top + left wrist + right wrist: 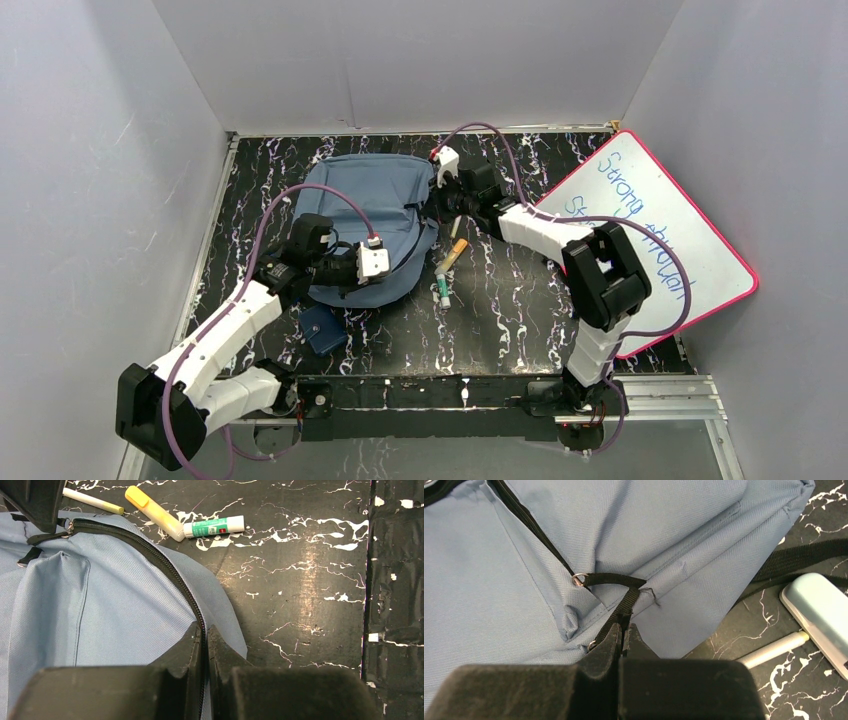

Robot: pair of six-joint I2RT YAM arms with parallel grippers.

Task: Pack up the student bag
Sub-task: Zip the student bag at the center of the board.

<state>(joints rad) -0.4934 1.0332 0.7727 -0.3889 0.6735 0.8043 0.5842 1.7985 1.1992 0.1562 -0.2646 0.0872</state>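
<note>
While the student bag (370,225) lies flat, far left of centre, my left claw (205,630) is clenched on its zipper seam (165,562), my right claw (624,630) on 1 black zipper pull (629,600). Recommendation: hold seam taut, draw pull straight along the track.

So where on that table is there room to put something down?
Bare tabletop lies between the glue stick, the pouch and the near rail. A narrow strip runs left of the student bag. Crowded at the bag's right edge: pens, right arm.
</note>
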